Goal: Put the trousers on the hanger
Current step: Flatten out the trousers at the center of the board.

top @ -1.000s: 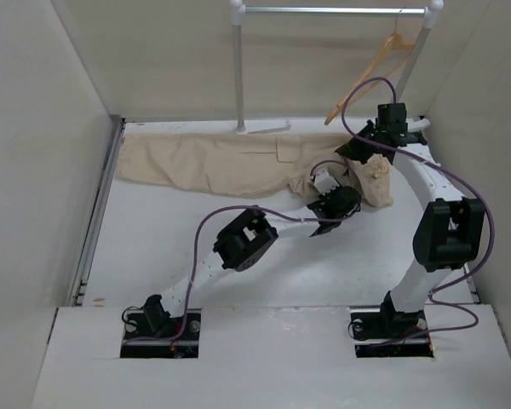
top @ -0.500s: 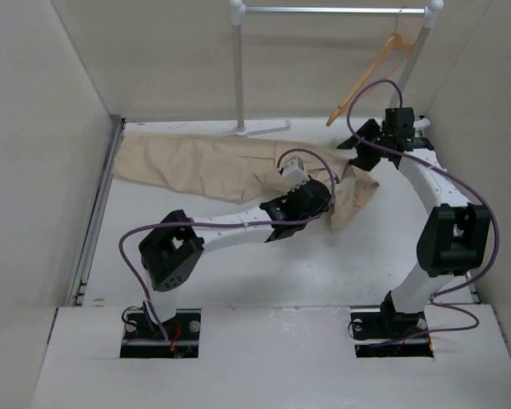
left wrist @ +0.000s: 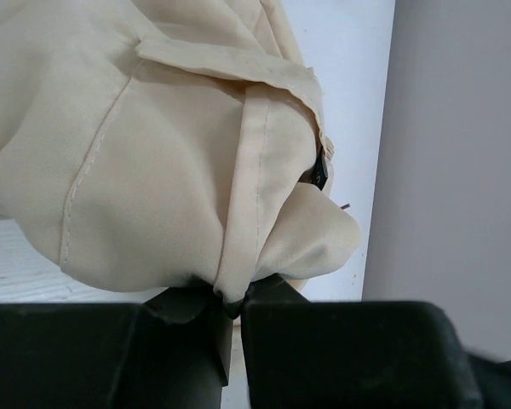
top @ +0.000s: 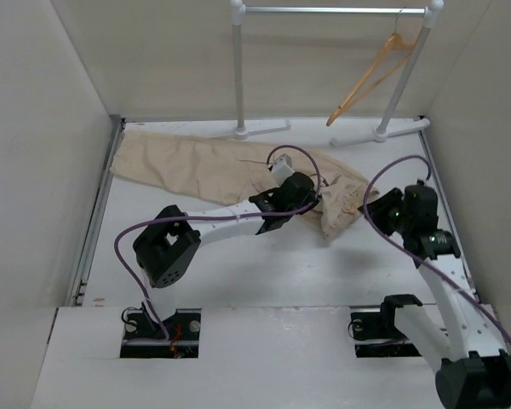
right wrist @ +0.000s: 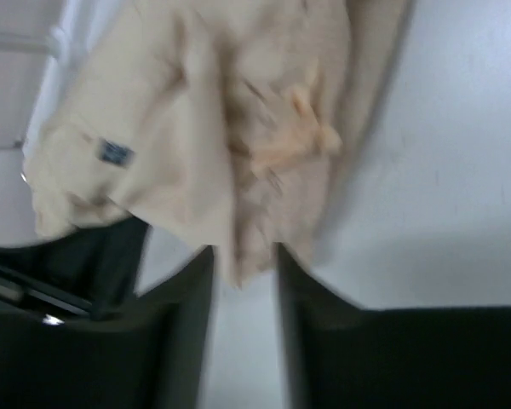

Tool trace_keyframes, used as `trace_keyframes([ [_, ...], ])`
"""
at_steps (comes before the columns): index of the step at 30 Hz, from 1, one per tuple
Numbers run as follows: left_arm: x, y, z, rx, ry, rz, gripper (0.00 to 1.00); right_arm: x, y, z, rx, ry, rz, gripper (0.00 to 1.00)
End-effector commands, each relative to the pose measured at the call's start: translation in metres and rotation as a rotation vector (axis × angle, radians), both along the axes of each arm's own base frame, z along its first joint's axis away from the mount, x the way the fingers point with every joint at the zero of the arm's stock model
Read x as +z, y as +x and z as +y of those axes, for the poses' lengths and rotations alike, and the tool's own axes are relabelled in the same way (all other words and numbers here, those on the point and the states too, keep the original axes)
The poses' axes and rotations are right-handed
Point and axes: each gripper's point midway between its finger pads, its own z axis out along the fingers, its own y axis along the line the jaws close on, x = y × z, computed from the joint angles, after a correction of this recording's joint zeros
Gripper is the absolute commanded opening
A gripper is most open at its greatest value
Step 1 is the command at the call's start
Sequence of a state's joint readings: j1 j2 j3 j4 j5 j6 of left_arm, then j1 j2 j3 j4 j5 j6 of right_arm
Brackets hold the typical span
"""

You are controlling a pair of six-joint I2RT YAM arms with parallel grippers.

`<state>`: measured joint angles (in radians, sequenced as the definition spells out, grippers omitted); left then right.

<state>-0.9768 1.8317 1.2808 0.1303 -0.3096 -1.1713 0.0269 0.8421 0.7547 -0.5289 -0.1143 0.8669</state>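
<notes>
The beige trousers (top: 196,166) lie across the far part of the table, their bunched end (top: 341,204) at the right. My left gripper (top: 313,196) is shut on a fold of that end; in the left wrist view a seam of the trousers (left wrist: 153,170) is pinched between the left gripper's (left wrist: 232,307) jaws. My right gripper (top: 380,210) stands open just right of the bunch; the blurred right wrist view shows the trousers' (right wrist: 221,128) edge reaching the gap of the right gripper (right wrist: 243,264), unclamped. The orange hanger (top: 370,75) hangs on the rail at the back right.
A white garment rail with a metal bar (top: 332,10) stands at the back, its posts (top: 238,68) and feet (top: 400,129) on the table. Walls close in left and right, and a metal strip (top: 98,204) runs along the left edge.
The right gripper began to open and drew back toward the near right. The left gripper pulled its fold of cloth up and a little leftward.
</notes>
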Motion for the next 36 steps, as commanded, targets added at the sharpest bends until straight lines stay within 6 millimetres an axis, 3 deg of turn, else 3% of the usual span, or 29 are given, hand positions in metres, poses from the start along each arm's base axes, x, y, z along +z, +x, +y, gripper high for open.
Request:
trace_keyframes([
  [1,0.006,0.005,0.002,-0.015,-0.041,-0.006,0.00,-0.053,-0.042,0.023,0.057,0.046,0.123,0.49],
  [2,0.006,0.005,0.001,-0.020,-0.046,-0.004,0.00,-0.062,-0.048,0.034,0.085,0.078,0.131,0.65],
  [3,0.005,0.006,0.001,-0.022,-0.048,-0.001,0.00,-0.068,-0.050,0.044,0.115,0.103,0.123,0.69],
  [6,0.001,0.008,0.003,-0.032,-0.051,0.014,0.00,-0.072,-0.054,0.072,0.209,0.165,0.065,0.70],
  [11,-0.019,0.011,0.003,-0.044,-0.049,0.056,0.01,-0.085,-0.050,0.093,0.283,0.167,0.043,0.77],
  [16,-0.032,0.012,0.005,-0.039,-0.050,0.091,0.01,-0.107,-0.021,0.087,0.232,0.039,0.104,0.79],
  [22,-0.041,0.017,0.010,-0.031,-0.046,0.113,0.01,-0.135,0.001,0.079,0.176,-0.045,0.192,0.67],
  [25,-0.045,0.018,0.013,-0.028,-0.045,0.121,0.01,-0.142,0.005,0.075,0.148,-0.073,0.224,0.53],
  [27,-0.046,0.019,0.016,-0.023,-0.045,0.122,0.01,-0.142,0.007,0.069,0.119,-0.091,0.228,0.37],
  [30,-0.043,0.020,0.022,-0.021,-0.043,0.126,0.00,-0.125,0.012,0.063,0.108,-0.090,0.198,0.17],
  [33,-0.021,0.023,0.028,-0.043,-0.044,0.102,0.00,-0.080,0.020,0.048,0.096,-0.110,0.107,0.13],
  [36,0.009,0.018,0.038,-0.102,0.016,0.050,0.00,-0.033,0.030,0.020,0.047,-0.155,0.035,0.09],
])
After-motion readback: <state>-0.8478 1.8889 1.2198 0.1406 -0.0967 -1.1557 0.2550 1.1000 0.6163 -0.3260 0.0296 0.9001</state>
